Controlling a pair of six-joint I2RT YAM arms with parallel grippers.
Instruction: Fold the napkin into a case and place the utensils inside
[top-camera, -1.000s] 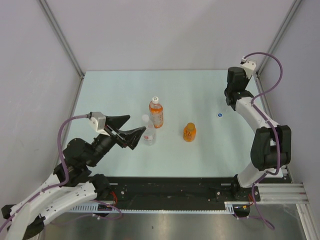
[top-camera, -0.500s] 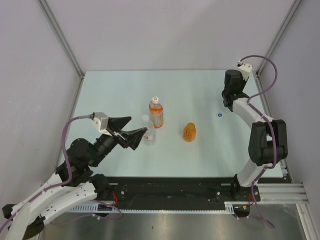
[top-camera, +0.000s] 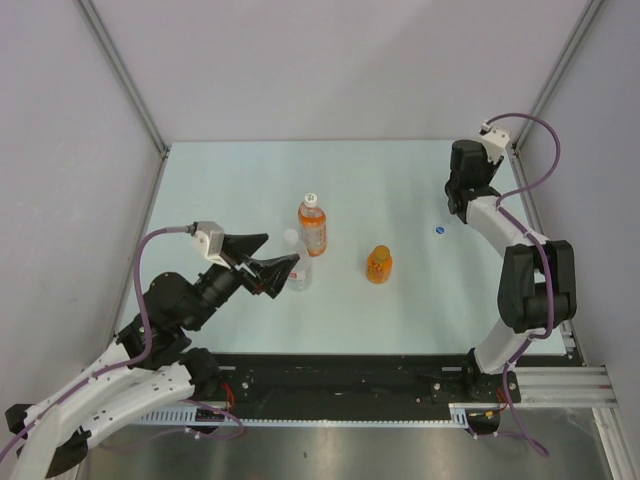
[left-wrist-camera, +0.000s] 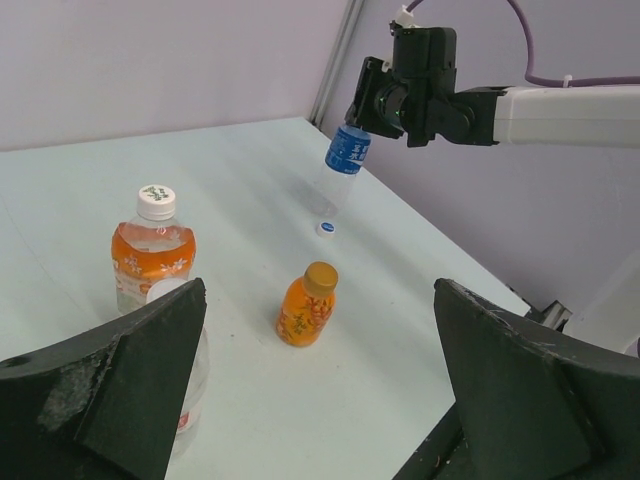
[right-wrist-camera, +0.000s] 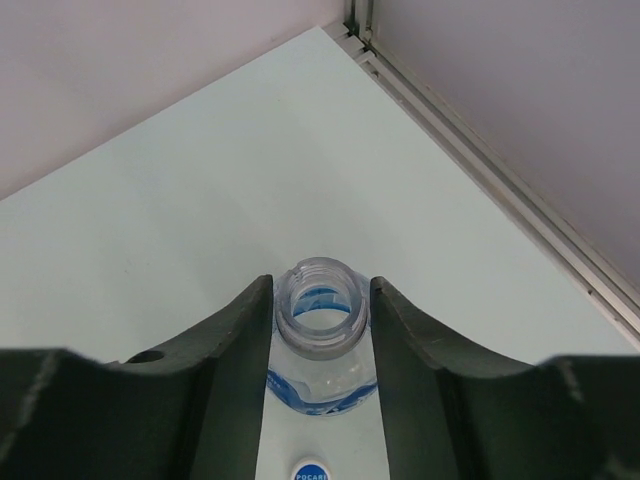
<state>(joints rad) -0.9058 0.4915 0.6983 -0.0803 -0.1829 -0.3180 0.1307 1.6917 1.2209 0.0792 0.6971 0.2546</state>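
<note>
We see no napkin or utensils anywhere. Right gripper (left-wrist-camera: 376, 108) opening around neck of uncapped bottle (left-wrist-camera: 347, 153) standing upright below it, cap (left-wrist-camera: 326, 228) underneath on table (top-camera: 230, 190); left gripper (top-camera: 277, 250) open.

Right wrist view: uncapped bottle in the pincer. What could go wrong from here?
1. The right pincer grips the uncapped bottle only at its neck, tilted above the table; it could slip or spill any contents.
2. The open left pincer sits close to the clear capped bottle; a nudge might topple it.
</note>
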